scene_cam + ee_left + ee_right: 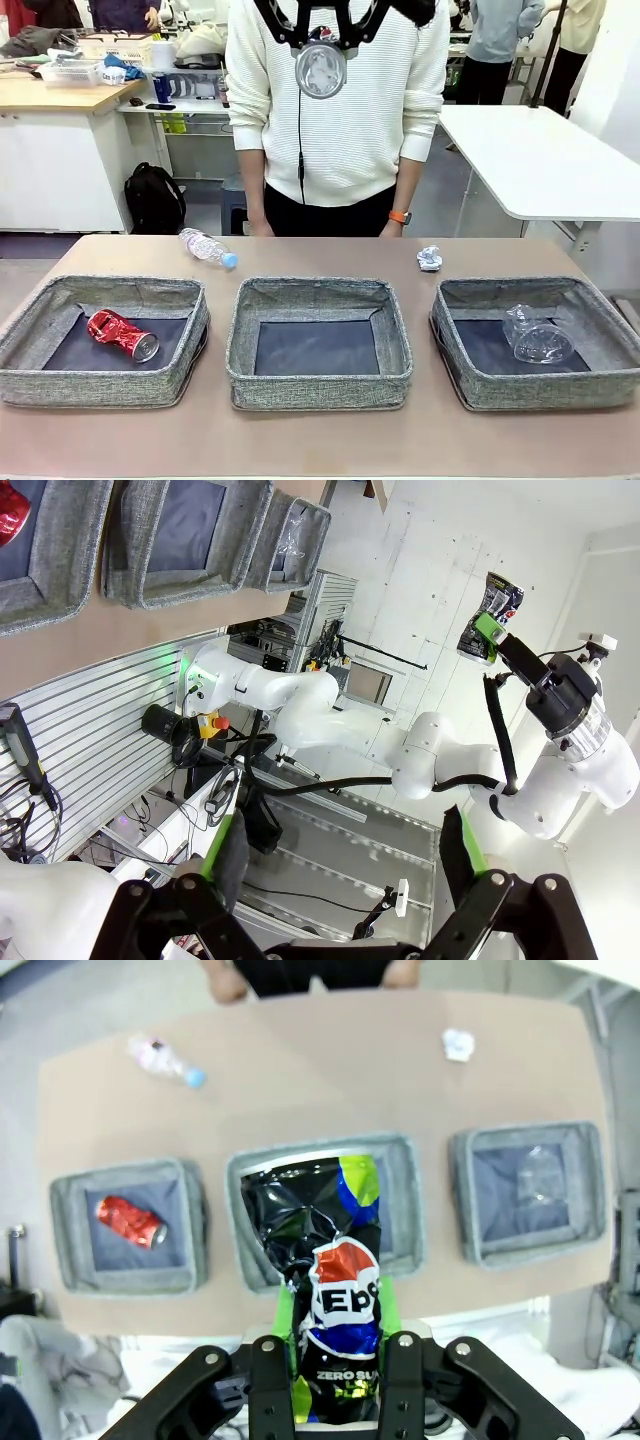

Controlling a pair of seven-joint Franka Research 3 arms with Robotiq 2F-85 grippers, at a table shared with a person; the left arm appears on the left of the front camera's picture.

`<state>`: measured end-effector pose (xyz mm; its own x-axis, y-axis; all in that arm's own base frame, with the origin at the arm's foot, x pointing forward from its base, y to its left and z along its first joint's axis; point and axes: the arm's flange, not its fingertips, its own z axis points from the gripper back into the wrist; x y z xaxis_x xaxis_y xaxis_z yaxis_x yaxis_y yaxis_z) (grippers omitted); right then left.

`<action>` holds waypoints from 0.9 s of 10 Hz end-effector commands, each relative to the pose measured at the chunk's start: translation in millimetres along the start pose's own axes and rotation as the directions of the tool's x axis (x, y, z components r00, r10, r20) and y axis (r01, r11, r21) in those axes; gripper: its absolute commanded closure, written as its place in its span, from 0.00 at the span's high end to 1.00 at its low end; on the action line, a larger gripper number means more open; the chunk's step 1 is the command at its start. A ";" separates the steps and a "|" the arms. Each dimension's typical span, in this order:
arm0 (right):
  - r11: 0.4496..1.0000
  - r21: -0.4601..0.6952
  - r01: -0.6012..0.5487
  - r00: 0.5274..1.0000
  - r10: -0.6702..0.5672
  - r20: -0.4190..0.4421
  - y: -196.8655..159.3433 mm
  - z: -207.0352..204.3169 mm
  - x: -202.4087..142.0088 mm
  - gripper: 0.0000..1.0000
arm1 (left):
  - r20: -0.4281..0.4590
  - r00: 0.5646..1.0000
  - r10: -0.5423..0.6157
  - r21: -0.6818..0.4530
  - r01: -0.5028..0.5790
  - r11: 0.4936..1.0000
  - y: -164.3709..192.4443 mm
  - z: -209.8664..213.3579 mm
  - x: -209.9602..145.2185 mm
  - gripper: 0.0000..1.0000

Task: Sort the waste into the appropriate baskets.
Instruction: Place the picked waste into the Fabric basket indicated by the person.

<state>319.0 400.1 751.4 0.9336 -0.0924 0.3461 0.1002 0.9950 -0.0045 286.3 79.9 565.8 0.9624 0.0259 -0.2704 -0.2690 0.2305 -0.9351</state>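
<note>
Right gripper [335,1310] clenched on the dark blue-silver can [320,1220], high over the table; left gripper [345,865] spread wide, holding nothing.

The crushed can lies roughly level between the right gripper's green pads, and seen down the right wrist it lines up over the middle basket [408,1210]. The left wrist camera adds the side-on look: the right arm reaching up with the can pinched at its tip, well clear of the table [320,440]. The front camera gives the table level. The crushed red can [122,333] lies in the left basket [100,388], and the clear plastic cup [537,335] lies in the right basket [540,392]. Beyond the baskets, the clear bottle with blue cap [207,247] lies on its side at far left. The crumpled white paper ball [429,258] sits at far right, near the person [335,110] standing at the far edge.
</note>
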 end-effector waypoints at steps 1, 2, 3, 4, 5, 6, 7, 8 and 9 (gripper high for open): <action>1.000 0.006 0.003 1.000 -0.003 0.015 -1.4 1.6 -0.7 0.34 | -0.007 1.000 -0.008 -0.009 0.008 1.000 -1.7 0.8 -3.2 1.00; 1.000 0.006 0.003 1.000 -0.003 0.015 -1.4 1.6 -0.7 0.34 | -0.007 1.000 -0.008 -0.009 0.008 1.000 -1.7 0.8 -3.2 1.00; 1.000 0.006 0.003 1.000 -0.003 0.015 -1.4 1.6 -0.7 0.34 | -0.007 1.000 -0.008 -0.009 0.008 1.000 -1.7 0.8 -3.2 1.00; 1.000 0.006 0.003 1.000 -0.003 0.015 -1.4 1.6 -0.7 0.34 | -0.007 1.000 -0.008 -0.009 0.008 1.000 -1.7 0.8 -3.2 1.00; 1.000 0.006 0.003 1.000 -0.003 0.015 -1.4 1.6 -0.7 0.34 | -0.007 1.000 -0.008 -0.009 0.008 1.000 -1.7 0.8 -3.2 1.00; 1.000 0.006 0.003 1.000 -0.003 0.015 -1.4 1.6 -0.7 0.34 | -0.007 1.000 -0.008 -0.009 0.008 1.000 -1.7 0.8 -3.2 1.00; 1.000 0.006 0.003 1.000 -0.003 0.015 -1.4 1.6 -0.7 0.34 | -0.007 1.000 -0.008 -0.009 0.008 1.000 -1.7 0.8 -3.2 1.00; 1.000 0.006 0.003 1.000 -0.003 0.015 -1.4 1.6 -0.7 0.34 | -0.007 1.000 -0.008 -0.009 0.008 1.000 -1.7 0.8 -3.2 1.00; 1.000 0.006 0.003 1.000 -0.003 0.015 -1.4 1.6 -0.7 0.34 | -0.007 1.000 -0.008 -0.009 0.008 1.000 -1.7 0.8 -3.2 1.00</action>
<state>319.0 400.1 751.4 0.9336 -0.0925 0.3461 0.1002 0.9950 -0.0045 286.3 79.9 565.8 0.9624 0.0259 -0.2704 -0.2690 0.2305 -0.9351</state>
